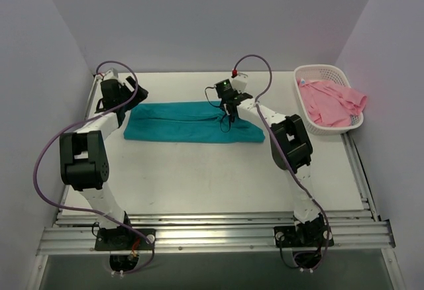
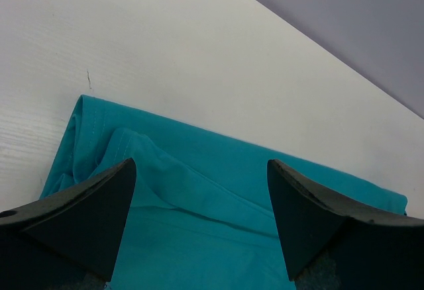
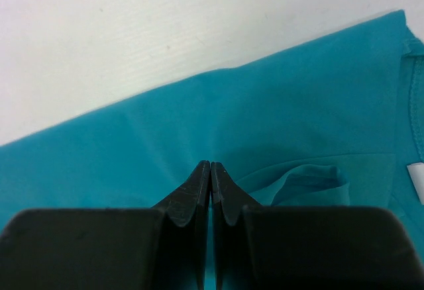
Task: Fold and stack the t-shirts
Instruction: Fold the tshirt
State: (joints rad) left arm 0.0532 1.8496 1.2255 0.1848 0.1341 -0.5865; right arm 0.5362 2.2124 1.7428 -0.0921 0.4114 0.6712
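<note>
The teal t-shirt point(image 1: 185, 123) lies on the table as a long flat band, folded lengthwise. My left gripper point(image 1: 132, 102) hovers open over its left end; in the left wrist view the two fingers straddle the cloth point(image 2: 218, 191) with nothing between them point(image 2: 201, 164). My right gripper point(image 1: 227, 122) is shut, pointing down at the shirt's right part. In the right wrist view its tips point(image 3: 211, 164) press together over the teal cloth point(image 3: 199, 118), beside a raised fold, and the white neck label point(image 3: 416, 181) shows at the right edge. The pink t-shirt point(image 1: 331, 101) lies crumpled in the basket.
A white lattice basket point(image 1: 311, 71) stands at the back right corner of the table. Bare white tabletop point(image 1: 199, 171) stretches in front of the teal shirt. Walls close in on the left, the back and the right.
</note>
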